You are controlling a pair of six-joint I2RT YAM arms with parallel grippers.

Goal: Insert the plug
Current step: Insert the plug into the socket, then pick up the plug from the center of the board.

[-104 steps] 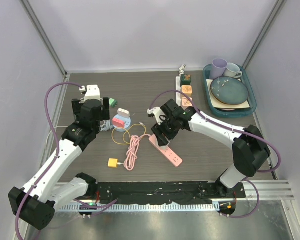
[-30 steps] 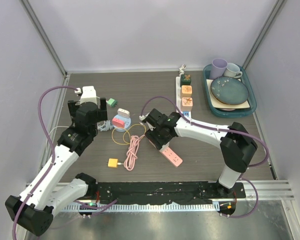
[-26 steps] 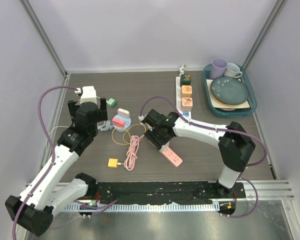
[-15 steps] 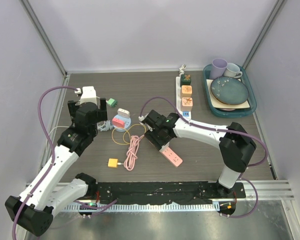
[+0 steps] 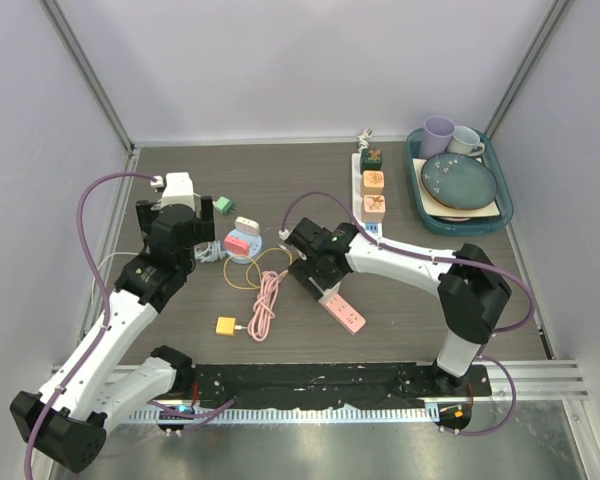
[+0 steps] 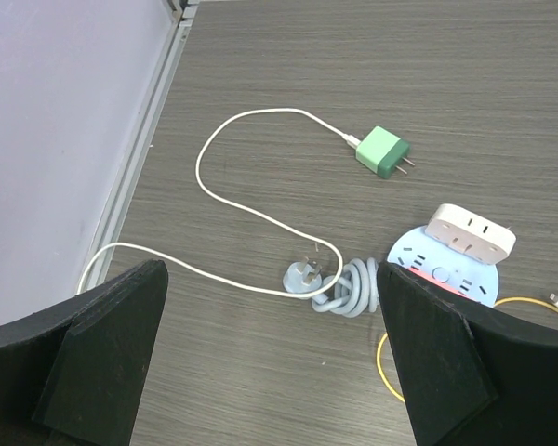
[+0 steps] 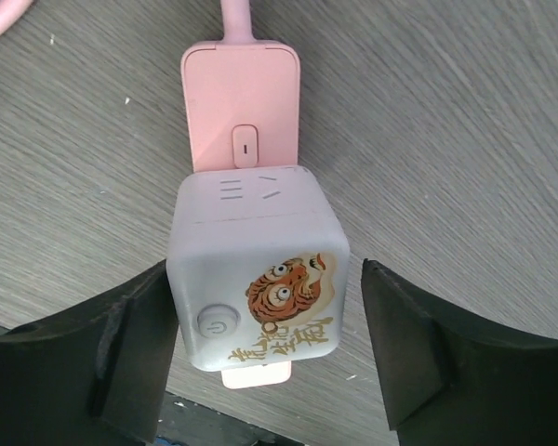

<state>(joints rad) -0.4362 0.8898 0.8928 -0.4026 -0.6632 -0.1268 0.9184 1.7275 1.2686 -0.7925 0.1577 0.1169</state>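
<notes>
At left we see the left gripper (image 6: 272, 362) spread wide, holding nothing, the green charger (image 6: 382, 152) beyond it; at right, the right gripper (image 7: 260, 358) straddles the white cube plug (image 7: 256, 269) seated on the pink power strip (image 7: 242, 102), jaws parted

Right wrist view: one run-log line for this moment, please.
right end effector: open, straddling cube plug | cube plug: on pink power strip | left end effector: open, empty

Top cam: high over the near edge, looking down on the whole dark wood-grain table (image 5: 410, 325). Left wrist: mid-height, angled at its far-left corner. Right wrist: very close, straight down on the pink plastic power strip (image 7: 242, 93), likely the same strip (image 5: 348, 315) top cam shows mid-table.
</notes>
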